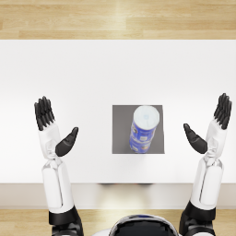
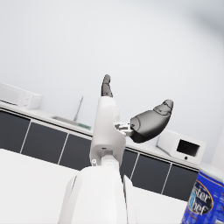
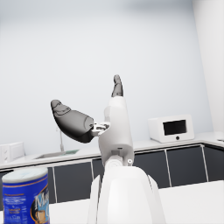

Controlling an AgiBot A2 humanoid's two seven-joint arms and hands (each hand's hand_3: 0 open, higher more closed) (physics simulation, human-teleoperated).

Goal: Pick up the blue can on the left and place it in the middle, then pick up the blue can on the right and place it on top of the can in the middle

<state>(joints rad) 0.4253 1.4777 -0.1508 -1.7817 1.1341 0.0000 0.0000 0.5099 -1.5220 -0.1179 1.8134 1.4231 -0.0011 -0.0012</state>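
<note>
Blue can [image 1: 144, 129] stands on grey mat [image 1: 120, 133] (white table [image 1: 92, 73]).

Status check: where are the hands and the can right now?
Left robot hand open, empty, left of the mat. Right robot hand open, empty, on the right. Blue can standing on the grey mat. Nothing in the way.

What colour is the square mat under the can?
Dark grey mat, seen best in the head view.
</note>
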